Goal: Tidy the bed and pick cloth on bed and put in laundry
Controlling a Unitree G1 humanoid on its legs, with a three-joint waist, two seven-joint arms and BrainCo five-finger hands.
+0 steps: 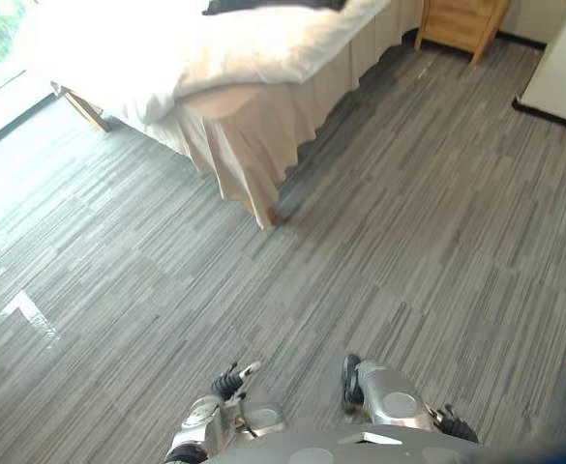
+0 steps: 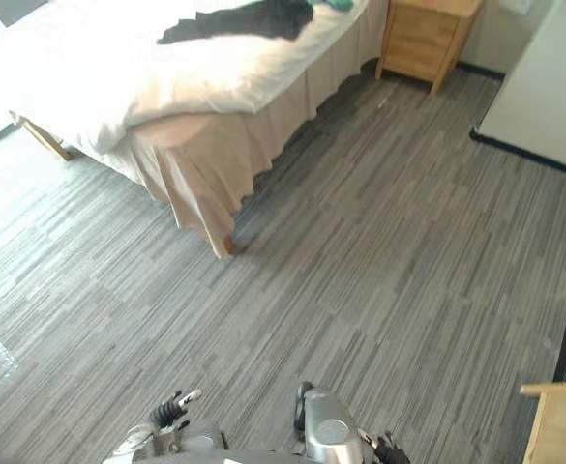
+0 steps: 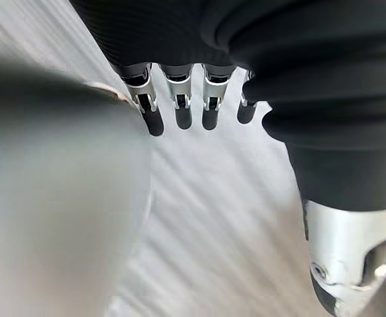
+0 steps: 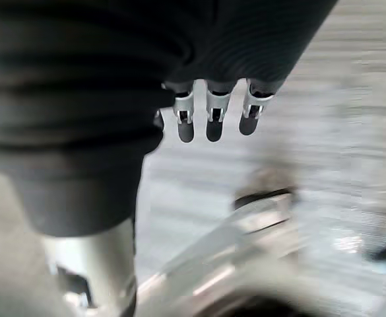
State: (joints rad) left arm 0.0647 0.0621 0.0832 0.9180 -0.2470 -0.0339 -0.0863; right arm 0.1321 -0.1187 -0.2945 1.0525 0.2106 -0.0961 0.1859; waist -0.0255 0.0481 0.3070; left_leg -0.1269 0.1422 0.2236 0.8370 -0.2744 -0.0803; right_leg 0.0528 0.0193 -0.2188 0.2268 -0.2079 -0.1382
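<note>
We stand on the grey striped floor point(image 2: 360, 280), well back from the bed point(image 2: 157, 77), which fills the far left of our view. The dark cloth point(image 2: 244, 19) lies on top of the white cover, near the bed's far side and well apart from both our hands. The near corner of the bed juts toward us; its beige skirt point(image 2: 200, 184) hangs in folds to the floor and ends at a small leg right at the corner. A slanted wooden leg point(image 2: 45, 140) shows under the left edge.

Along the bed's right side runs an open lane of floor, leading up to a wooden nightstand point(image 2: 423, 39) just beside the bed. A white wall point(image 2: 544, 87) with a dark skirting line bounds the right, and a wooden furniture corner point(image 2: 558, 420) pokes in at the lower right. Between these edges the floor is wide and bare.

Our left hand point(image 3: 183, 109) hangs over the floor, fingers straight and loose, holding nothing. Our right hand point(image 4: 214, 119) hangs likewise, fingers relaxed and empty.
</note>
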